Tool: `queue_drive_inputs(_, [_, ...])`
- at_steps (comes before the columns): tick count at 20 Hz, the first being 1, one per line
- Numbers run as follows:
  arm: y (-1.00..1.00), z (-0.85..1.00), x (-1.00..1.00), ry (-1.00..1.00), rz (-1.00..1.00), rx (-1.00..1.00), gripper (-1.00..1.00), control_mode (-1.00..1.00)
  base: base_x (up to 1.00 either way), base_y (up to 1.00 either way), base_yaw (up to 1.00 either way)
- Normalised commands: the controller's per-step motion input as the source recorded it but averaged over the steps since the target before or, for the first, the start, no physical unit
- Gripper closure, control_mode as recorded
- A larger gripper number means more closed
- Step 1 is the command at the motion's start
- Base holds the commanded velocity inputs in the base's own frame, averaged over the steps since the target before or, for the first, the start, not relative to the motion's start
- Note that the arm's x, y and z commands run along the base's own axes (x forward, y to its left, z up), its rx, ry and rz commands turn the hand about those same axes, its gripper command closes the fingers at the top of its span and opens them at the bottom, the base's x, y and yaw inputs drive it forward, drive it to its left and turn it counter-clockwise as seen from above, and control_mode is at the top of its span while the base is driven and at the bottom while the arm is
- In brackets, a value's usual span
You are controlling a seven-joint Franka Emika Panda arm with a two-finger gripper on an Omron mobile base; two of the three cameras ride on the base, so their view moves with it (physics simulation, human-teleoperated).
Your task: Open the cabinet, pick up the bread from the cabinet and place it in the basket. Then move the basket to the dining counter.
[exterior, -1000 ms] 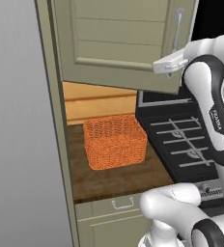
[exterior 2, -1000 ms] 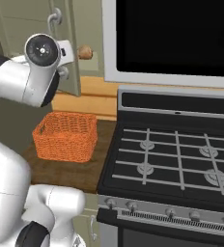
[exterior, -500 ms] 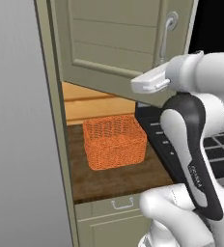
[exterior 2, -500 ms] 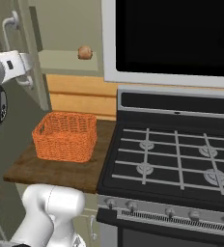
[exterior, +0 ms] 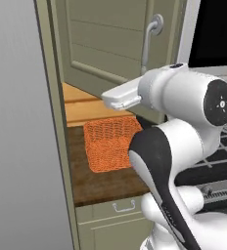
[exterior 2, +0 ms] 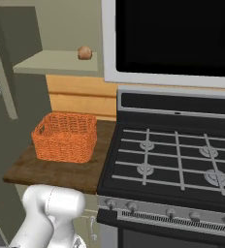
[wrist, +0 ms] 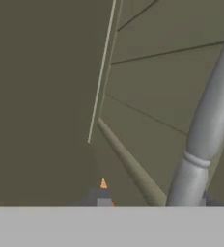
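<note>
Cabinet door open, bread on its shelf, orange basket empty, gripper state unclear

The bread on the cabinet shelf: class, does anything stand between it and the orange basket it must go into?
Nothing visible does. The bread sits on the open shelf, the basket stands open-topped on the counter below, and the cabinet door is swung aside.

The cabinet door is swinging further open, the arm is sweeping leftward across the basket, and the bread is still showing on the shelf
</note>
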Motion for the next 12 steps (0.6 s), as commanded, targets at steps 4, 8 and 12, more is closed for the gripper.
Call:
queue_drive_inputs(4, [-0.91, 0.29, -1.00, 0.00, -0.16, 0.30, 1.00, -1.00, 0.00, 0.00, 0.00])
queue_drive_inputs(8, [-0.80, 0.38, -1.00, -0.01, -0.10, 0.38, 1.00, -1.00, 0.00, 0.00, 0.00])
queue_drive_inputs(12, [-0.51, 0.40, -1.00, -0.06, -0.10, 0.40, 1.00, -1.00, 0.00, 0.00, 0.00])
